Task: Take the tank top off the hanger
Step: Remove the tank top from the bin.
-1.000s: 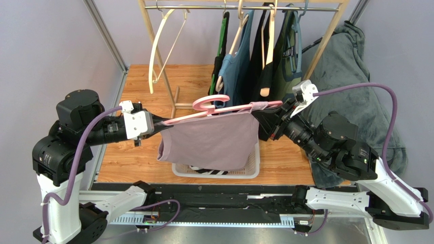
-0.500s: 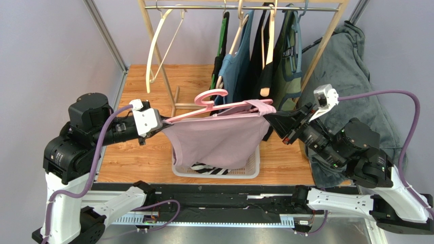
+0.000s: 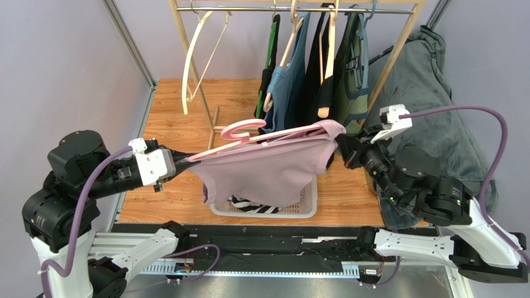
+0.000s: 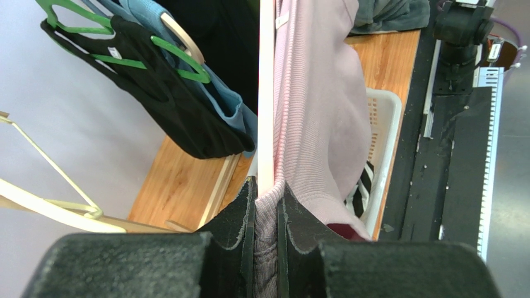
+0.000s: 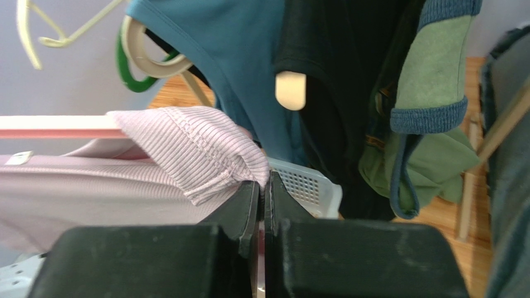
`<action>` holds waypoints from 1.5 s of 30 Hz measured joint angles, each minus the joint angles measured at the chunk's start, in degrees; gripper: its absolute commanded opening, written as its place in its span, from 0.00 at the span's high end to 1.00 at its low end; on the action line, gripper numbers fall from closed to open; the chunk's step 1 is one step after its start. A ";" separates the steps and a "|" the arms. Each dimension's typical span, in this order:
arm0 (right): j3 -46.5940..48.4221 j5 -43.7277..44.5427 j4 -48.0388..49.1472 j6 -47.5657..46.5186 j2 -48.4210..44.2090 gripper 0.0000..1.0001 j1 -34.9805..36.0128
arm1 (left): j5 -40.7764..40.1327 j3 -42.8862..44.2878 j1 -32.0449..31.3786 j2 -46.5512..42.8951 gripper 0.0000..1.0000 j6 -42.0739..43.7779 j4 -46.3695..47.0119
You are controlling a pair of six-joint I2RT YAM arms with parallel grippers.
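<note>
A lilac ribbed tank top (image 3: 267, 174) hangs on a pink hanger (image 3: 239, 129) that is held in the air between both arms and slopes down to the left. My left gripper (image 3: 186, 159) is shut on the top's left strap at the hanger's left end. The left wrist view shows ribbed fabric (image 4: 317, 93) pinched between the jaws of the left gripper (image 4: 266, 192), beside the hanger arm (image 4: 266, 93). My right gripper (image 3: 341, 149) is shut at the hanger's right end. In the right wrist view the bunched right strap (image 5: 193, 146) lies against the right gripper's (image 5: 264, 186) tips, over the hanger arm (image 5: 56, 126).
A white basket (image 3: 309, 202) holding a striped garment (image 3: 249, 206) sits under the top. A wooden clothes rack (image 3: 186, 74) behind carries several hung garments (image 3: 311, 56) and an empty cream hanger (image 3: 193, 56). A grey blanket (image 3: 429, 93) lies at the right.
My left arm has pulled back to the left, stretching the top. My right gripper has shifted right, still at the hanger's right end.
</note>
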 measured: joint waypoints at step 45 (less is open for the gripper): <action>18.58 -14.14 -6.27 -20.46 -3.23 0.34 -2.05 | 7.45 8.63 -0.52 15.89 1.00 -6.56 6.38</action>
